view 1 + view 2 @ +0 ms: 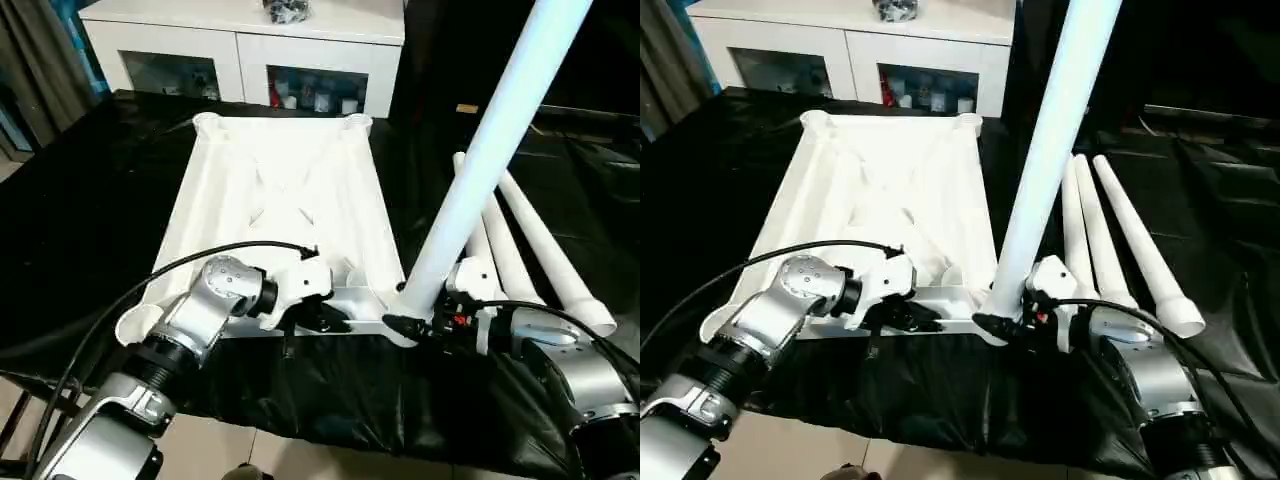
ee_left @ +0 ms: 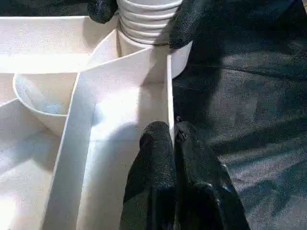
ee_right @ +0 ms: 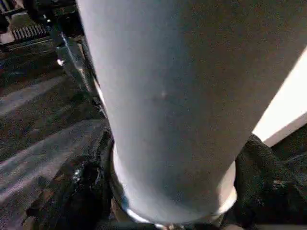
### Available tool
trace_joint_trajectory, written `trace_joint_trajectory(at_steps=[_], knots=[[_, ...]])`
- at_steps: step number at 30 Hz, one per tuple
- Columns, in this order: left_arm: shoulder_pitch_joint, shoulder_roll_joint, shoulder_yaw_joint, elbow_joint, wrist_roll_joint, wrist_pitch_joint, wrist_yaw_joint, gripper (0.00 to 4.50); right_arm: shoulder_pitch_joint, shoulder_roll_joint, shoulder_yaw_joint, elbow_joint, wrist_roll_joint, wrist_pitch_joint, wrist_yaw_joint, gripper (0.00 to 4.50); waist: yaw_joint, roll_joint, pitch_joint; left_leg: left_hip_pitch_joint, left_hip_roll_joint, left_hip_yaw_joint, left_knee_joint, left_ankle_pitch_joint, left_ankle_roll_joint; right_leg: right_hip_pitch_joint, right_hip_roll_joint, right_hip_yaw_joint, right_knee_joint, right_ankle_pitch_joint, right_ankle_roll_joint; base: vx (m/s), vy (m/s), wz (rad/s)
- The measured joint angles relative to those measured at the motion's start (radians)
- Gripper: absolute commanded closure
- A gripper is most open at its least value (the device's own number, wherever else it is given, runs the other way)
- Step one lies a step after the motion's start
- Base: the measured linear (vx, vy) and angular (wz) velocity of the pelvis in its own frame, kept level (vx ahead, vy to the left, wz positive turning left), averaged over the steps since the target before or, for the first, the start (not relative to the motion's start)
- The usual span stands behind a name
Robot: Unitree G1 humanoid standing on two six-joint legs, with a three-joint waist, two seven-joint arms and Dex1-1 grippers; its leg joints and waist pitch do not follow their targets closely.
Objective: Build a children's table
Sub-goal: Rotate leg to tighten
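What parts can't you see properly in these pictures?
- Top of the standing leg: cut off by the head view's upper edge.
- How deep its threaded end sits in the corner socket: black fingers cover it.
- Things inside the cabinet: too small behind the glass.

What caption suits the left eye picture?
Right gripper holds a white leg upright in the upturned tabletop's near corner; left gripper pinches its edge.

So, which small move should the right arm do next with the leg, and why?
Probably turn the long tapered white tube leg further into the near right corner socket. Its threaded end is still visible above the socket, the right gripper is around its base, and the left gripper's fingers are pinching the white ribbed plastic tabletop's rim.
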Motion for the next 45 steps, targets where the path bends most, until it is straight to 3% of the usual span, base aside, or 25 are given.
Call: trace_joint_trajectory(at_steps=[3, 7, 11, 16, 19, 22, 25, 36, 41, 45], knots=[[0.0, -0.018, 0.021, 0.014, -0.006, 0.035, 0.023, 4.5, -0.002, 0.057, -0.018, 0.014, -0.001, 0.018, -0.07, 1.75, -0.004, -0.002, -0.001, 0.004, 0.0, 0.0, 0.001, -0.001, -0.001, 0.001, 0.0, 0.001, 0.003, 0.0, -0.001, 0.0, 0.0, 0.0], [-0.03, -0.084, 0.051, 0.067, 0.022, 0.105, 0.163, 4.5, -0.06, 0.19, -0.068, 0.121, -0.039, 0.017, -0.319, 1.75, -0.031, -0.008, 0.002, 0.015, 0.0, 0.0, 0.001, -0.001, -0.002, 0.008, 0.0, 0.002, 0.005, -0.001, 0.003, 0.0, 0.0, 0.0], [-0.05, -0.149, 0.06, 0.106, 0.039, 0.14, 0.284, 4.5, -0.112, 0.272, -0.105, 0.197, -0.07, 0.01, -0.517, 1.75, -0.046, -0.007, 0.002, 0.018, 0.0, -0.002, -0.003, -0.001, -0.002, 0.012, 0.0, 0.0, -0.006, -0.002, 0.003, 0.0, 0.0, 0.0], [-0.053, -0.181, 0.067, 0.107, 0.059, 0.164, 0.354, 4.5, -0.143, 0.333, -0.127, 0.241, -0.084, 0.0, -0.651, 1.75, -0.051, -0.008, 0.002, 0.018, -0.001, -0.002, -0.002, -0.001, -0.002, 0.012, 0.0, 0.001, -0.01, -0.002, 0.003, 0.0, 0.0, 0.0], [-0.052, -0.184, 0.067, 0.102, 0.069, 0.164, 0.355, 4.5, -0.143, 0.342, -0.137, 0.252, -0.091, -0.023, -0.655, 1.06, -0.05, -0.008, 0.002, 0.017, -0.001, -0.002, -0.002, -0.001, -0.002, 0.012, 0.0, 0.001, -0.011, -0.001, 0.002, 0.0, 0.0, 0.0], [-0.051, -0.185, 0.064, 0.101, 0.071, 0.148, 0.342, 4.5, -0.143, 0.345, -0.141, 0.253, -0.087, -0.029, -0.642, 0.84, -0.047, -0.007, 0.003, 0.016, -0.001, -0.002, -0.002, -0.001, -0.002, 0.012, 0.0, 0.001, -0.011, 0.0, 0.001, 0.0, 0.0, 0.0], [-0.046, -0.172, 0.054, 0.101, 0.071, 0.099, 0.318, 4.5, -0.142, 0.326, -0.134, 0.249, -0.089, -0.031, -0.6, 0.63, -0.046, -0.007, 0.003, 0.015, -0.001, -0.002, -0.002, -0.001, -0.002, 0.011, 0.0, 0.001, -0.011, 0.006, 0.002, 0.0, 0.0, 0.0], [-0.01, -0.056, 0.043, 0.037, 0.021, -0.003, 0.102, 4.5, -0.047, 0.098, -0.014, 0.072, -0.058, -0.024, -0.176, 0.63, -0.02, -0.005, 0.004, 0.002, 0.0, -0.001, -0.004, 0.001, 0.004, -0.001, 0.0, 0.001, -0.008, 0.007, 0.003, 0.005, -0.001, 0.0], [-0.005, -0.006, 0.036, 0.036, -0.005, -0.028, -0.014, 4.5, -0.036, 0.013, 0.027, 0.009, -0.021, 0.035, 0.004, 0.63, -0.018, -0.004, 0.004, 0.002, 0.0, -0.001, -0.002, -0.001, -0.001, 0.0, 0.0, 0.002, -0.007, 0.007, 0.003, 0.0, 0.0, 0.0], [0.006, 0.021, 0.028, 0.012, -0.018, -0.021, -0.075, 4.5, -0.038, -0.019, 0.052, -0.009, -0.01, 0.052, 0.084, 0.99, -0.018, -0.004, 0.004, 0.003, 0.0, -0.001, -0.001, -0.001, -0.001, 0.0, 0.0, 0.002, -0.006, 0.007, 0.003, 0.0, 0.0, 0.0]])
